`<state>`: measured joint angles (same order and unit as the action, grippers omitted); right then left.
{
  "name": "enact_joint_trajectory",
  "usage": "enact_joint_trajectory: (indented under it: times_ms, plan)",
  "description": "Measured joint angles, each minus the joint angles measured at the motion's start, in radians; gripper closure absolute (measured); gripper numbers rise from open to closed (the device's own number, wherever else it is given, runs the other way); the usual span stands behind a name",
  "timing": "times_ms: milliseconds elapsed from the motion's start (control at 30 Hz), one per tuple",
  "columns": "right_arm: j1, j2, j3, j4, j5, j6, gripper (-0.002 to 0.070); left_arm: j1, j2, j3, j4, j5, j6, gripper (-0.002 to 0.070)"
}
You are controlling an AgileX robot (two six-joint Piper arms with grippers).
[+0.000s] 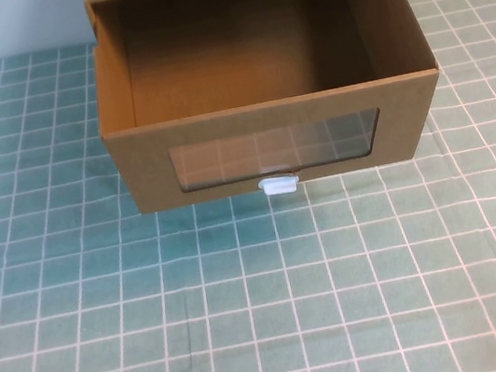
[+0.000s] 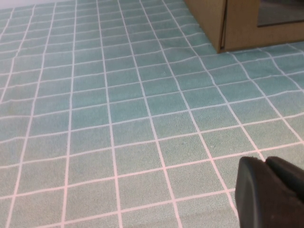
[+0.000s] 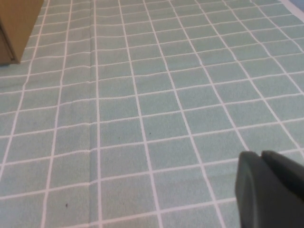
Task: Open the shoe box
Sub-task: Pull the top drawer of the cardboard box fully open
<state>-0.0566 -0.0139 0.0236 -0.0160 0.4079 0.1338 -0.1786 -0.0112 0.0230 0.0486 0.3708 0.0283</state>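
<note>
A brown cardboard shoe box point(image 1: 265, 115) stands open at the top, with a clear window point(image 1: 278, 150) and a white pull tab point(image 1: 280, 184) on its front. It sits well ahead of both grippers. The left gripper point(image 2: 265, 164) and right gripper point(image 3: 261, 156) are clenched empty, low over the green checked cloth point(image 1: 247, 299).
</note>
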Motion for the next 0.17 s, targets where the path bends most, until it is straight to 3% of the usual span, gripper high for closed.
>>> enact_joint_trajectory:
  times_ms: [167]
  plan:
    - [0.0,0.0,0.0,0.0,0.0,0.0,0.0689,0.0,0.0,0.0,0.0,0.0,0.0,0.068]
